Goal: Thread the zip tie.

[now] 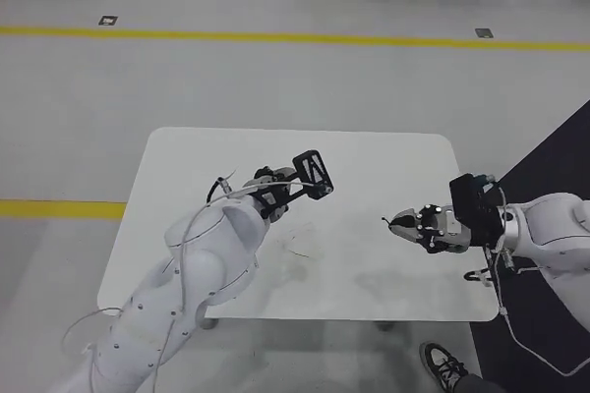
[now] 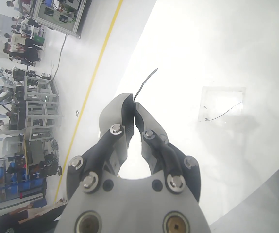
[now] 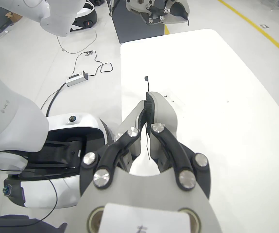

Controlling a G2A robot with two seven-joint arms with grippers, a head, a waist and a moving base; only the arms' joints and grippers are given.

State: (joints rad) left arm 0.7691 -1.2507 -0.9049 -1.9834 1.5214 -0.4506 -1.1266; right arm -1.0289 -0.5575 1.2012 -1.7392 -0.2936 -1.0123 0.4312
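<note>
My left gripper (image 1: 320,177) hangs over the middle part of the white table (image 1: 393,157). It is shut on a black zip tie (image 2: 145,81) whose thin tail sticks out past the pads. My right gripper (image 1: 395,223) is over the right side of the table, pointing toward the left one, some way apart. Its pads are shut on a second black zip tie (image 3: 147,84), with the square head (image 3: 146,78) out in front and the tail hanging back between the fingers (image 3: 163,107). The right wrist view shows the left gripper (image 3: 186,18) far off, a short black tip at its fingertips.
A clear square sheet (image 2: 220,98) lies on the table between the arms with a spare zip tie (image 2: 224,111) on it. A dark mat (image 1: 560,147) covers the floor to the right. Someone's shoe (image 1: 442,365) is near the front edge.
</note>
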